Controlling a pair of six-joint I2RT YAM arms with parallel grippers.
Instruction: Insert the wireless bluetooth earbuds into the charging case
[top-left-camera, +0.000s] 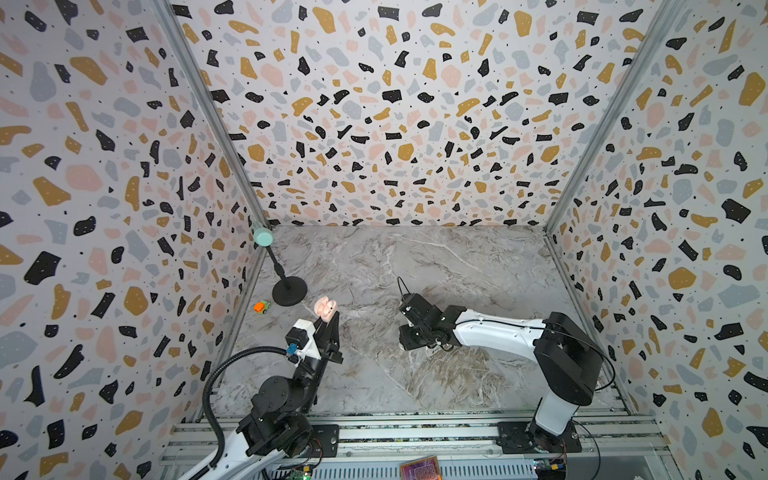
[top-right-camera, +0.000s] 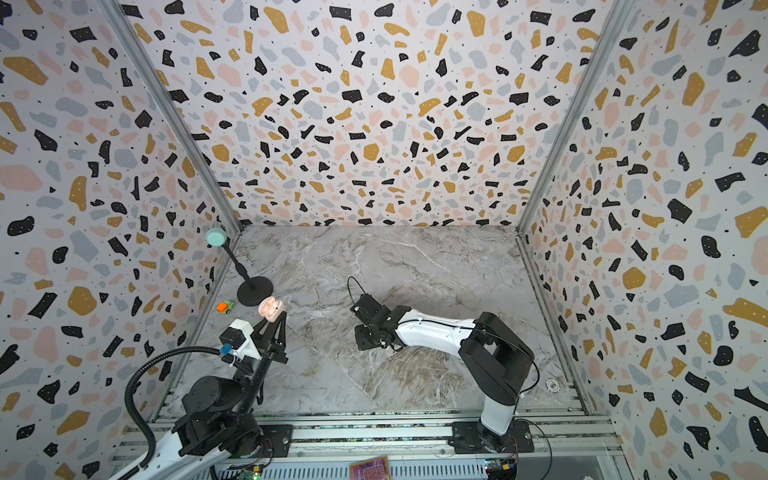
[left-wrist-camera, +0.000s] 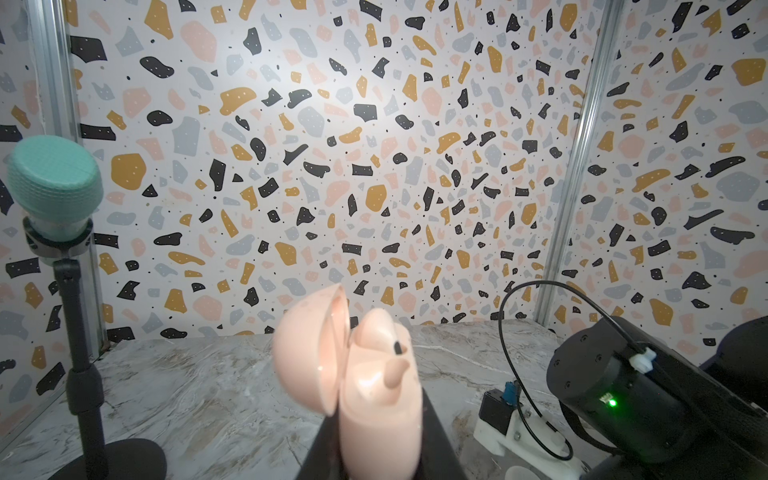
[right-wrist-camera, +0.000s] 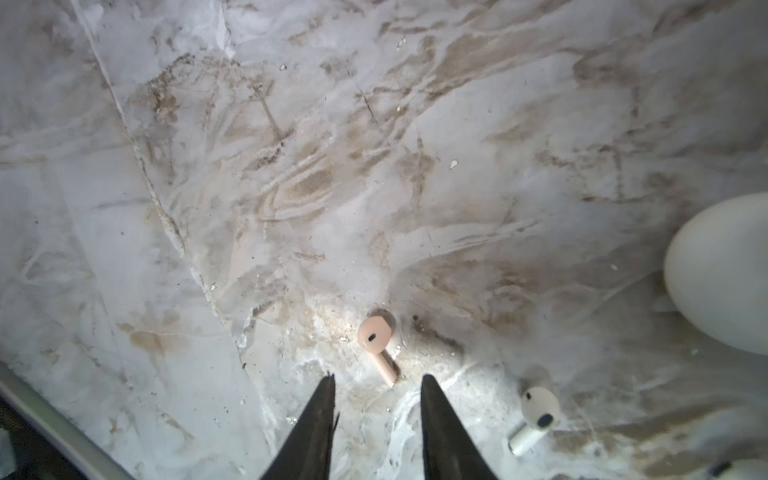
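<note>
I count three earbuds in plain sight. One pink earbud (right-wrist-camera: 376, 343), smooth matte plastic with a round head and a short stem, lies flat on the counter (right-wrist-camera: 187, 145). It is just ahead of my right hand (right-wrist-camera: 379, 377), whose two dark tapered fingers stand apart, released.

One white earbud (right-wrist-camera: 536, 413) of the same shape lies near it on the counter, off to one side. The third is the seated earbud (left-wrist-camera: 380, 332), also pink, its rounded head bulging from the top of the pink charging case (left-wrist-camera: 376, 407).

That case is a glossy pebble with its domed lid (left-wrist-camera: 309, 353) swung wide. My left hand (top-left-camera: 329, 322) is clenched on its lower body, holding it upright over the counter's left part.

One white case (right-wrist-camera: 723, 274), egg-smooth, rests on the counter beyond the white earbud. A whitish shape at that view's corner is too cropped to name.

The counter is grey-brown and marble-patterned. Near the left wall stand one black round-based stand (top-left-camera: 289, 291) with a teal head and one small orange-and-green toy car (top-left-camera: 262, 306).
</note>
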